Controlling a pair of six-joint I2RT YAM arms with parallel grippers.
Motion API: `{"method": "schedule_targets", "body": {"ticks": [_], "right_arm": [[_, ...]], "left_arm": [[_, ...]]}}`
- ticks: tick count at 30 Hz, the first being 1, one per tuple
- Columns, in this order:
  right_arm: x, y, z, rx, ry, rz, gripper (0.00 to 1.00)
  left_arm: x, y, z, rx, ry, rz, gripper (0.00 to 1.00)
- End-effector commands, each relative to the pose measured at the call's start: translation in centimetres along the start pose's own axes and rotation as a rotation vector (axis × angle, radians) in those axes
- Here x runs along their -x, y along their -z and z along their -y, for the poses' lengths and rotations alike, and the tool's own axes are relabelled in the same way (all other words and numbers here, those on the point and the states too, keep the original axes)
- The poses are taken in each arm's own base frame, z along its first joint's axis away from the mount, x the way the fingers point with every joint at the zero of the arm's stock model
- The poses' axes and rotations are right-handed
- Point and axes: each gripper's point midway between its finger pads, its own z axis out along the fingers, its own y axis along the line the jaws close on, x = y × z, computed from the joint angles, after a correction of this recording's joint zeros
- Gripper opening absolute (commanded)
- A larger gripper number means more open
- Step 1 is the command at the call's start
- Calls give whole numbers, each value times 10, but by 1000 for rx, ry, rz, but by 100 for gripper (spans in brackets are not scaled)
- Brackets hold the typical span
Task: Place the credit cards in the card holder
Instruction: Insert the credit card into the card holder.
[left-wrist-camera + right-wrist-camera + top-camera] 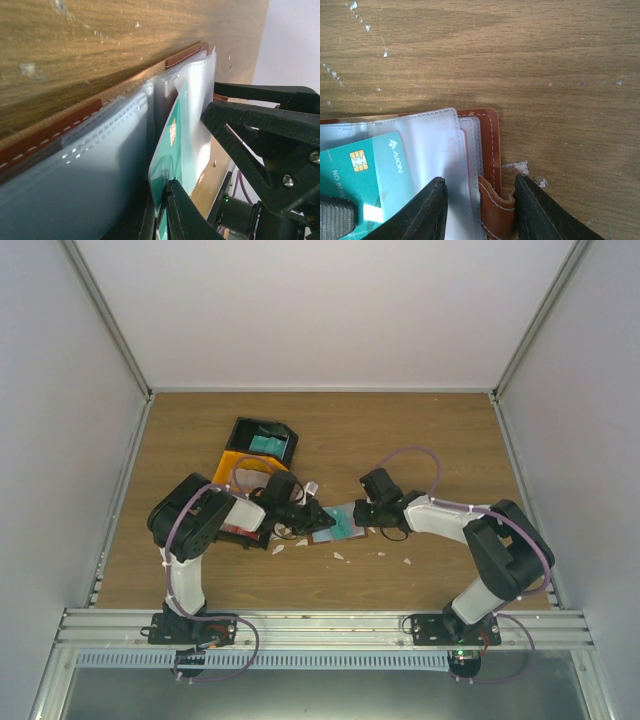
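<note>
a small reddish-brown leather card holder (322,536) lies open on the wooden table (420,440), near the middle and a little toward the near edge, between the two arms. its frosted clear plastic sleeves (432,145) fan out over the stitched leather border. a teal plastic credit card with a gold chip (365,170) lies part-way under one sleeve, its chip end still uncovered.

the left gripper (161,200) comes in from the left side of the holder. its fingers are drawn almost together and pinch the edge of the teal card between them.

the right gripper (480,187) reaches in from the right. its fingers (432,210) are spread apart, straddling the holder's right corner: one lies over the sleeves, the other is beside the leather rim above bare wood. whether they press on the holder cannot be told.

toward the far left corner sits a black-and-orange compartment tray (240,430), just left of the holder, with a second teal card (268,443) lying in its black part. small white scraps (340,555) dot the wood between the holder and the near edge.
</note>
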Motion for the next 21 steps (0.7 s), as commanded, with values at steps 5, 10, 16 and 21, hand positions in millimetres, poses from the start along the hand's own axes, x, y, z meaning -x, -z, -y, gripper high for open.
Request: {"method": "schedule_targets", "body": {"ticks": [5,10,16,21], "right_arm": [[-34,-2,7,-5,-17,-111,40],[-33,0,6,-2,-24,-106,42],[-30,5,7,-7,-37,-84,44],[-24,15,8,-4,-63,-40,50]], "left_arm": [[-6,-11,-7,35,-24,-23,14],[-4,-12,-5,40,-51,-23,18],[5,-16,1,46,-81,-11,16],[11,-20,1,53,-89,-6,14]]}}
